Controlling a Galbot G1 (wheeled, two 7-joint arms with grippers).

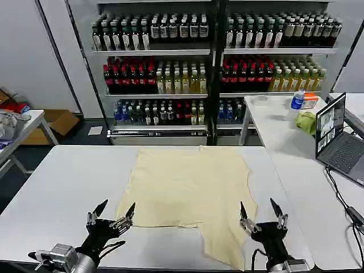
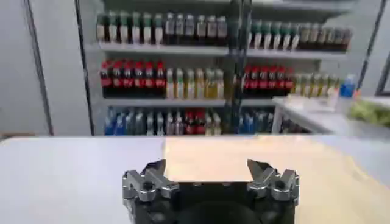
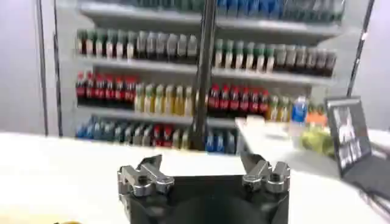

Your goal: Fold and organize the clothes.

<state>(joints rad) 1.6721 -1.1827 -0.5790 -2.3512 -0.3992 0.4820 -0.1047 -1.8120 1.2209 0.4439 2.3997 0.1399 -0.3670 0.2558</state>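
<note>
The cream T-shirt (image 1: 190, 190) lies spread nearly flat on the white tabletop (image 1: 62, 182), its near right corner hanging toward the front edge. The left gripper (image 1: 114, 214) hovers at the near edge just beside the shirt's near left corner, fingers spread wide and holding nothing. The right gripper (image 1: 260, 214) hovers just off the shirt's near right part, equally wide apart and empty.

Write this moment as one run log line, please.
T-shirt: spread flat on white table, unfolded | left gripper: open, at near edge, empty | right gripper: open, at near edge, empty
</note>
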